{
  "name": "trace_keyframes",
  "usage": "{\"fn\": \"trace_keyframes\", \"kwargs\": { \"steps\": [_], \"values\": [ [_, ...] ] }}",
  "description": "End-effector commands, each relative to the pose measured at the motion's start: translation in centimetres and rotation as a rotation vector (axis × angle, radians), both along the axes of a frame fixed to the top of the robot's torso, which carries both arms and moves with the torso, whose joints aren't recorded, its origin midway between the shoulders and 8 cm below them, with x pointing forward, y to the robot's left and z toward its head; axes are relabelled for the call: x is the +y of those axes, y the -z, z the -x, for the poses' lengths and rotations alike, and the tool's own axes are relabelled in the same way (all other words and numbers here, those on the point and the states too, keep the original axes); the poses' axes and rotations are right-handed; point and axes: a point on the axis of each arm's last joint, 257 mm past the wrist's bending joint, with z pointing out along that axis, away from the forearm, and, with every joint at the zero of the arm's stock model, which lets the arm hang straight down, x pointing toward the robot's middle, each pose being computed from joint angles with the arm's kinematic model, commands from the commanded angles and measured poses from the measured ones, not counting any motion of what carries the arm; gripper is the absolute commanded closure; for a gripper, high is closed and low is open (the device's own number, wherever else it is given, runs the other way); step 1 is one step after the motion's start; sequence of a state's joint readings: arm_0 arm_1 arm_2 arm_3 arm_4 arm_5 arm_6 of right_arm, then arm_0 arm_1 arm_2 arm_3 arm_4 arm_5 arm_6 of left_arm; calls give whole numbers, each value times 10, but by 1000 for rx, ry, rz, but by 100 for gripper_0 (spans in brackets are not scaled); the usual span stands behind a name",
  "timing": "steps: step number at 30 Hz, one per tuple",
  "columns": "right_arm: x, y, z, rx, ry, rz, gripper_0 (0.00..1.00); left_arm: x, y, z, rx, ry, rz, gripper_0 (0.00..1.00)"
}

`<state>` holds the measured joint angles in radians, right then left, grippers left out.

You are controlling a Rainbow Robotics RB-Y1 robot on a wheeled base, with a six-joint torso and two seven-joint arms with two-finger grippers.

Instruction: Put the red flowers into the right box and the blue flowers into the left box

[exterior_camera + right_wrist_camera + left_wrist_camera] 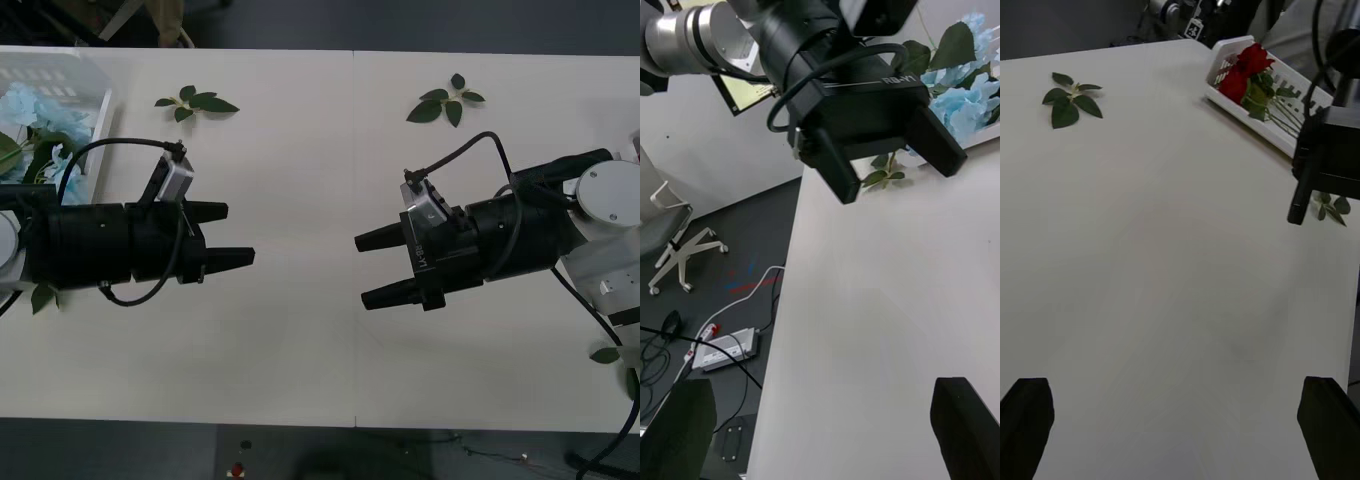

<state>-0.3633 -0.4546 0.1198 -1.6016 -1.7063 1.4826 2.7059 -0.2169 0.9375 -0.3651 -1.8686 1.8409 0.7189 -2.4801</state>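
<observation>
The blue flowers [40, 118] lie in the left box [104, 104] at the table's far left; in the right wrist view the blue flowers [967, 96] show behind the left arm. The red flowers [1244, 69] lie in the right box [1255, 121], stems trailing along it. My left gripper [236, 234] hovers open over the table's left middle with nothing in it, pointing at my right gripper [362, 270], also open with nothing in it, over the right middle. The left gripper [891, 161] faces the right wrist camera; the right gripper [1300, 196] shows beside the right box.
Loose green leaf sprigs lie at the back: one sprig [196, 102] left of centre, another sprig [446, 104] to the right. Leaf sprigs also rest near each arm. Bare white table lies between the grippers. Past the table's edge are a chair and cables on the floor.
</observation>
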Motion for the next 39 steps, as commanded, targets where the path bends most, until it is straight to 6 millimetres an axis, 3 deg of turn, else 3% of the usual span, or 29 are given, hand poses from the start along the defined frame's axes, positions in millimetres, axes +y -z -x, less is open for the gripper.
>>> {"fn": "trace_keyframes", "kwargs": {
  "steps": [1,6,11,19,25,39],
  "values": [
    [11,-19,-2,-47,-17,-25,16,-8,-42,7,-158,67,-29,5],
    [13,-20,-2,-47,-17,-30,16,-11,-49,21,-205,126,-33,5],
    [15,-20,-2,-48,-17,-32,16,-14,-41,31,-138,127,13,5],
    [14,-19,-2,-47,-18,-28,16,-19,-16,26,-78,83,91,5],
    [14,-17,-2,-49,-18,-22,11,-4,-14,28,-116,130,42,5],
    [13,-16,-3,-52,-13,-14,7,-16,-5,32,-129,129,65,5]
  ]
}}
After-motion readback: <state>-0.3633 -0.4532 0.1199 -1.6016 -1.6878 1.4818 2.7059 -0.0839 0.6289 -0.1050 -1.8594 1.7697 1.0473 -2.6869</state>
